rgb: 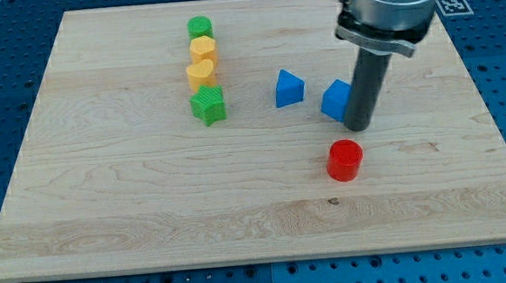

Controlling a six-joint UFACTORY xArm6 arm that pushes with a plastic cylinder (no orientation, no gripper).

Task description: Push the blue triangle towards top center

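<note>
Hand: none, only my tip (361,126) | touching blue cube (336,100) | blue triangle (289,88) left, apart

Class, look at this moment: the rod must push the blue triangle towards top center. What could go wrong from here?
1. My tip sits against the blue cube, not the blue triangle; moving left from here would likely shove the cube instead.
2. The cube lies just right of the triangle, so it could knock the triangle off course.
3. The red cylinder lies close below my tip; circling under the triangle may bump it.
</note>
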